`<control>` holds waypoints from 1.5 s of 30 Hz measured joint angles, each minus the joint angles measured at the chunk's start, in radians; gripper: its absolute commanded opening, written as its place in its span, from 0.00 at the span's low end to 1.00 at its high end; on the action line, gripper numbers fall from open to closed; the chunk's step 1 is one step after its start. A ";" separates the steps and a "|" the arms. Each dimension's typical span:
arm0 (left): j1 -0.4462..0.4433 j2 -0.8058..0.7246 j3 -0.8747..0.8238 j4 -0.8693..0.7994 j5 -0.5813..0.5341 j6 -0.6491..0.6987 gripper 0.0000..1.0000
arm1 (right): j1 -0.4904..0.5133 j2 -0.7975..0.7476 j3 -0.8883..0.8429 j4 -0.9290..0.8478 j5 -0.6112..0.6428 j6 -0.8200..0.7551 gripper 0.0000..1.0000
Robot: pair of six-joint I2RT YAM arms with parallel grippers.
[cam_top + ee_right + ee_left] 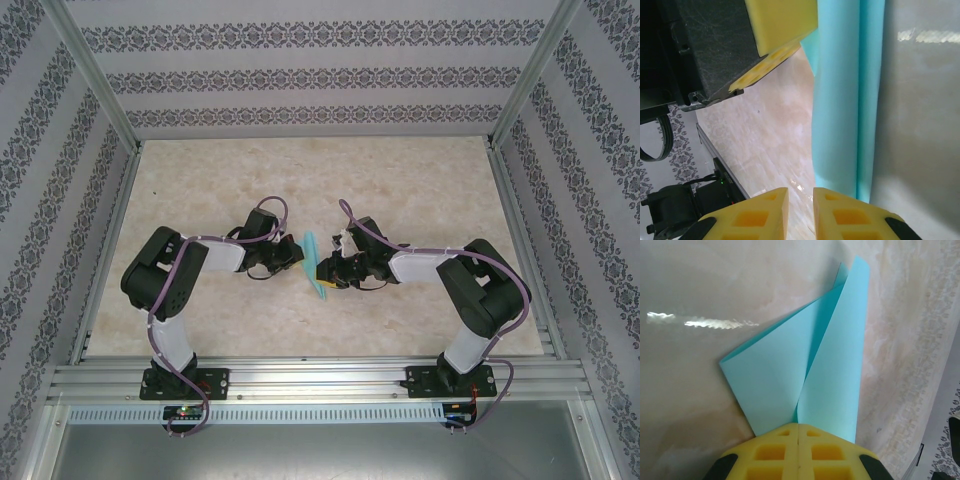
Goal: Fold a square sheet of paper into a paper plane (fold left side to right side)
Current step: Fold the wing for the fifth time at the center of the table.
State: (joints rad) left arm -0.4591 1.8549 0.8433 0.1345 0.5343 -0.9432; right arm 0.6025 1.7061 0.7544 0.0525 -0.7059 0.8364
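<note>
- Nearest, a metal rail [320, 372] carries both arm bases, well to the near side of the folded paper [316, 262].
- The left arm [165, 280] bends in from the paper's left and the right arm [480, 285] from its right.
- The left gripper [798, 437] is at the paper's left side. Its yellow pads are pressed together, clenched on the paper.
- Two turquoise flaps fan out beyond those pads, a broad one to the left and a long narrow one to the right.
- The right gripper [801, 202] has its fingers a narrow gap apart, with nothing between them. The paper runs just past one finger; whether they touch cannot be told.
- From above, the paper is a slim strip between the two grippers, near the middle of the table [400, 180].
- Beyond the paper lies bare beige marbled tabletop, then a patterned wall [320, 80].
</note>
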 measured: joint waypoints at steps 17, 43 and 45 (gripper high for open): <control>0.000 0.024 0.026 0.000 0.008 0.000 0.00 | 0.018 0.031 0.012 -0.037 -0.010 -0.012 0.21; 0.000 0.045 0.051 0.000 0.019 0.000 0.00 | 0.018 0.067 0.027 -0.074 0.002 -0.027 0.21; 0.000 0.047 0.052 0.000 0.019 0.000 0.00 | 0.018 0.074 0.029 -0.072 0.002 -0.027 0.21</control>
State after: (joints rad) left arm -0.4591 1.9015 0.8955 0.1341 0.5537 -0.9432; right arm 0.6201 1.7805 0.7830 -0.0193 -0.7044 0.8093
